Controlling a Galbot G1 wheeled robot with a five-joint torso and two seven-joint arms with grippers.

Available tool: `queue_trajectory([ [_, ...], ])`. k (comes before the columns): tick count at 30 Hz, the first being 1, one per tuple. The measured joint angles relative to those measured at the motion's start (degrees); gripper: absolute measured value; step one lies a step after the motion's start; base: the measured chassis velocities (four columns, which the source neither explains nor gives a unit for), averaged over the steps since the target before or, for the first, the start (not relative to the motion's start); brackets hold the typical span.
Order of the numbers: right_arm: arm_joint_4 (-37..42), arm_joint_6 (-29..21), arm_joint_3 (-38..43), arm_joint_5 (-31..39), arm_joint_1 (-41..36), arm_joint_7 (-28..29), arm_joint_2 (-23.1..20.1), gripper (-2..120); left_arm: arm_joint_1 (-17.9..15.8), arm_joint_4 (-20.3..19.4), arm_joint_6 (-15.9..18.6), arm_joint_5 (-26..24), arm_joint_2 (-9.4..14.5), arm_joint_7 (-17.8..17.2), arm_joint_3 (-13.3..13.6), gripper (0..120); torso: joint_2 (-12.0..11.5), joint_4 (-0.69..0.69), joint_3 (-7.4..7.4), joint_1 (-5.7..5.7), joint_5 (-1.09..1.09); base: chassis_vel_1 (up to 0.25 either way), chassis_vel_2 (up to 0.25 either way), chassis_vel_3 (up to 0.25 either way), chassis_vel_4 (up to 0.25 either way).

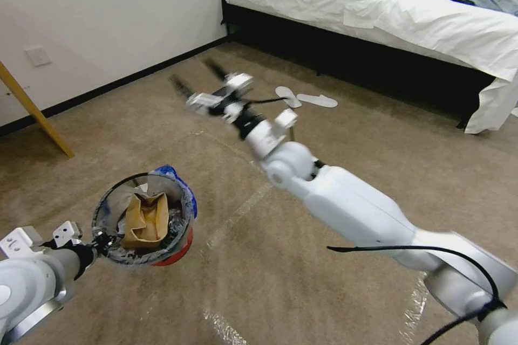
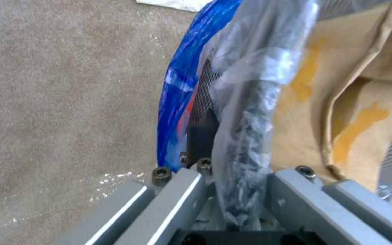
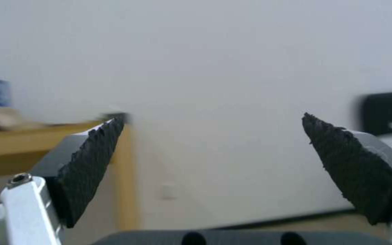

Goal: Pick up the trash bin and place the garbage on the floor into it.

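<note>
Because the left tool [image 1: 100, 241] is clamped on the near rim of the small round red-orange trash bin with its thin black rim and blue-edged clear liner [image 1: 144, 219], the bin hangs off the beige-brown short carpet floor with shiny tape lines [image 1: 302, 280], at the near left of the scene. In the left wrist view the two metal fingers [image 2: 291, 190] pinch rim and liner together, the crinkled plastic bunched between them.

Inside the bin lies a crumpled brown paper carton [image 1: 144, 221], stained yellow in places.

The bin looks light and fairly stiff — a mesh wall shows through the liner — so a rim pinch should carry it. The liner is the weak point: thin, slick film that could slide under the pads and let the bin tip. A hold that catches the hard rim itself, not only the plastic, seems safest. The carton is soft and light and would crush readily.

The right tool [image 1: 197, 82] is stretched out far ahead over the carpet, toward the white wall [image 1: 108, 11], its black serrated pads [image 3: 92, 160] spread wide with nothing between them.
</note>
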Motion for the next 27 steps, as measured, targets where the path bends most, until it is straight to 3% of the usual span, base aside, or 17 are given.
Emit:
queue_trajectory([
  [6,4.6,-2.0,12.3,-5.3,-12.6,4.4,-6.8,100,0.4,-0.5,0.3,0.3,-0.6,0.0,0.2,0,0.0,-0.01,0.00,0.00,0.00,0.000,0.000,0.000,0.000],
  [10,7.3,-2.4,19.0,-8.0,-20.7,5.6,-7.7,100,0.7,-0.8,0.5,0.5,-0.7,0.1,0.2,0,0.0,-0.01,0.00,0.00,0.01,0.000,0.000,0.000,0.000],
  [16,9.9,-3.3,25.9,-12.2,-31.6,7.0,-6.5,100,1.5,-1.5,0.7,1.3,-1.5,0.5,0.1,0,0.0,-0.02,-0.01,-0.01,-0.01,0.000,0.000,0.000,0.000],
  [27,14.2,-1.6,32.7,-16.9,-41.6,4.5,-3.5,100,3.0,-3.1,0.7,1.8,-3.2,0.3,-0.5,0,0.0,0.00,-0.01,-0.01,-0.02,0.000,0.000,0.000,0.000],
])
